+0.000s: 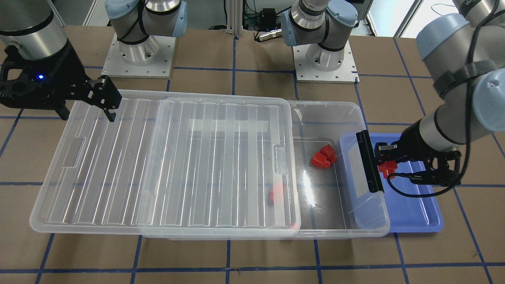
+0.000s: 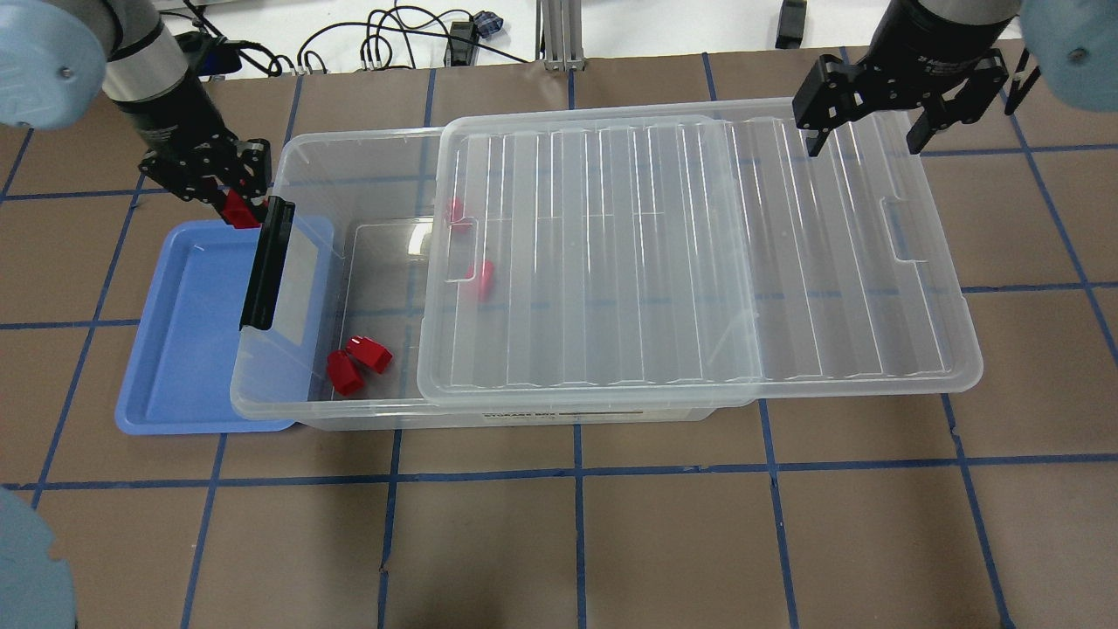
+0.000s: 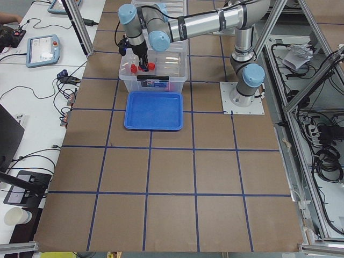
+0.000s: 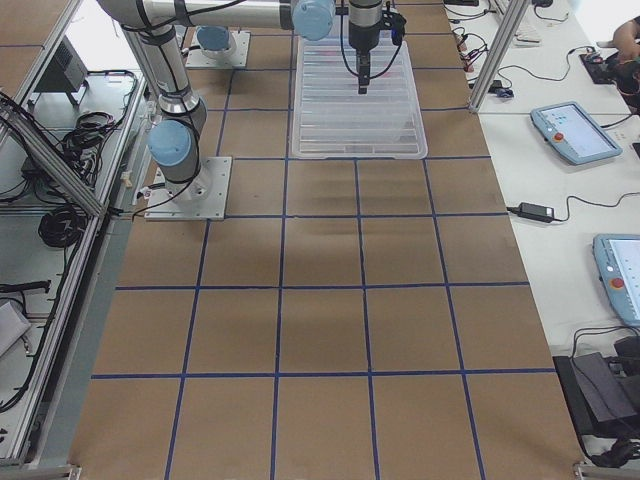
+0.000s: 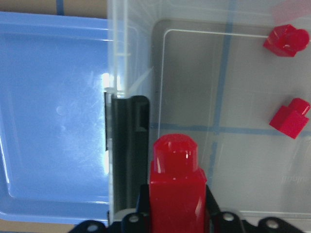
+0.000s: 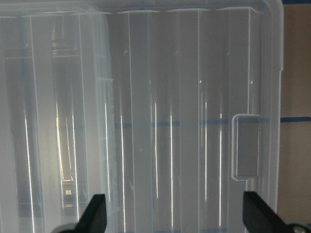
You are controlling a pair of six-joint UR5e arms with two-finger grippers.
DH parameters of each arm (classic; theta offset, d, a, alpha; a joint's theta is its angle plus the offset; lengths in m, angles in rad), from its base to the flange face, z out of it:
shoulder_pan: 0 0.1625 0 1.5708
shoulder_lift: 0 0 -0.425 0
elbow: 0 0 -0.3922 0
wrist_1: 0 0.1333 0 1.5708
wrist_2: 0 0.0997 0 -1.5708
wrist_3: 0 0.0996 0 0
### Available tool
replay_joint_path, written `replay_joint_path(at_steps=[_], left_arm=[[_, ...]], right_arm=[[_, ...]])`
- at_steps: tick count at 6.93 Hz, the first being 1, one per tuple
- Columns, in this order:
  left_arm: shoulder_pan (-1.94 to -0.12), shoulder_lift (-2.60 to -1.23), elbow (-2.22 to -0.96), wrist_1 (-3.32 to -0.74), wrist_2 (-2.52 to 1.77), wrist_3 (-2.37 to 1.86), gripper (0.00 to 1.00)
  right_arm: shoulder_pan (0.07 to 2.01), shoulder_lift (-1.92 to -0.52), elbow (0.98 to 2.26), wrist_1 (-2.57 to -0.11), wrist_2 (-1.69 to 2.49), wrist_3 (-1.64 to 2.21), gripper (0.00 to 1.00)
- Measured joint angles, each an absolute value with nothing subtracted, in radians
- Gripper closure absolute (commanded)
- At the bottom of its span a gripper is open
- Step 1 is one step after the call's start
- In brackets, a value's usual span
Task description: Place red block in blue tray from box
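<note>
You see blue tray (image 2: 175, 349), its right edge hidden under box (image 2: 297, 397) rim. Left gripper (image 2: 231, 205) clamps red block (image 2: 236, 212) above black latch (image 2: 266, 262), beside tray corner. Two loose blocks (image 2: 358, 360) plain; two more (image 2: 480, 278) blurred under lid (image 2: 699, 262). Right gripper (image 2: 860, 144) spread wide over lid.

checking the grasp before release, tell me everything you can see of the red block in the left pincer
The red block is small, glossy red plastic: a squarish body with a narrower rounded stub. The left pincer is shut on its body, stub pointing away from the wrist. It hangs beside the black latch handle, near the edge of the blue tray, touching only the pincer.
</note>
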State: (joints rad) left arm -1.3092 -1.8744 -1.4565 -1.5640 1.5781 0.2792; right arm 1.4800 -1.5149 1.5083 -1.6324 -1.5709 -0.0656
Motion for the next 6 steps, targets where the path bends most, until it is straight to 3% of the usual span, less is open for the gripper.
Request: replay_joint_path(at_steps=[4,5,6], left_arm=[[-1.096,-1.973,-1.692,-1.189,1.571,0.569,0.9],[-1.077,-1.997,-1.742,-1.103,1.57,0.585,0.62],[-1.071,-2.014,-1.766,-1.056,1.569,0.591,0.19]], right_arm=[[1.314,-1.518,1.594,-1.71,-1.742,-0.292,0.0],[1.277,-1.528,1.653,-1.774,-1.749,-0.335,0.0],[1.232,-1.539,1.708,-1.839,-1.748,-0.384,0.0]])
